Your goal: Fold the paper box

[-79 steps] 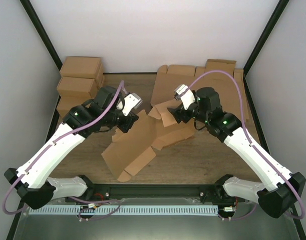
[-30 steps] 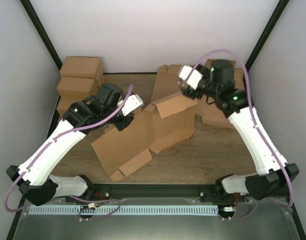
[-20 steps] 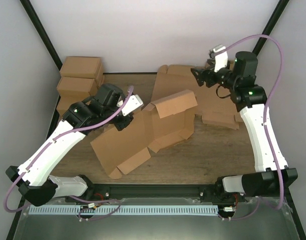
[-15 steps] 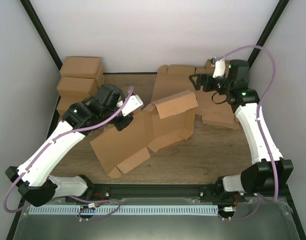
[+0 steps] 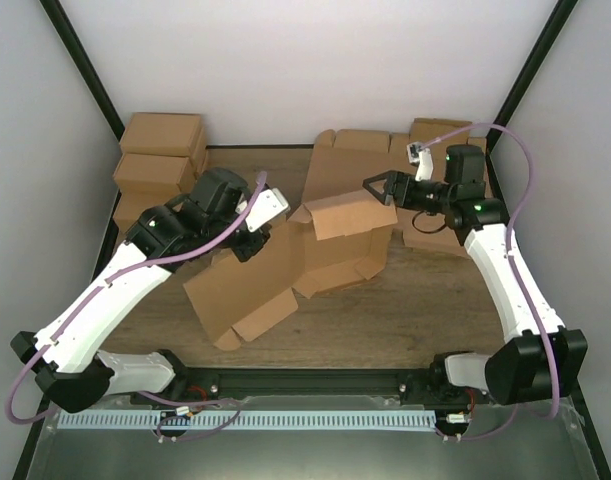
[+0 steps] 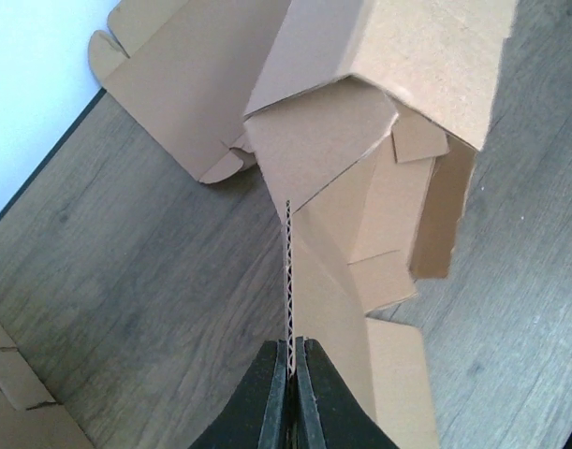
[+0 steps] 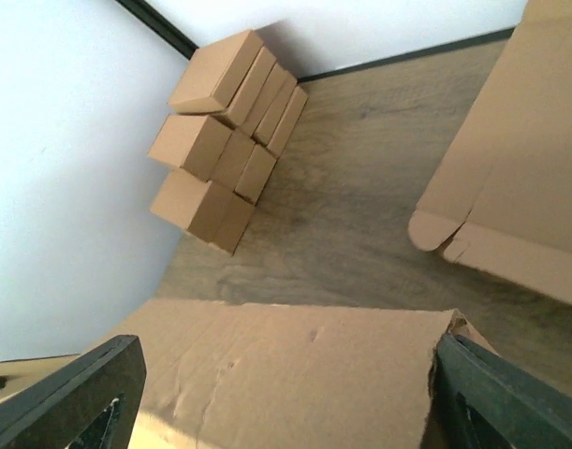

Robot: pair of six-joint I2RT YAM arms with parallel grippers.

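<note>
The paper box [image 5: 295,262] lies half-folded in the middle of the table [image 5: 415,310], with one panel raised toward the back. The left gripper [image 6: 290,354] is pressed together on a thin upright edge of the box's cardboard, on its left side. The right gripper [image 5: 377,188] hangs spread wide at the raised panel's right end, gripping nothing. Closed cardboard boxes [image 5: 160,160] stand stacked at the back left.

Wood-grain bench [image 5: 425,300], grey-brown planks. Plain white walls [image 5: 305,70] at the back and on both sides, with black corner posts [image 5: 78,60] at back left and back right. A black strip [image 5: 255,147] runs where bench meets back wall. Slotted pale rail [image 5: 285,421] along near edge. Soft even light, faint shadows.
</note>
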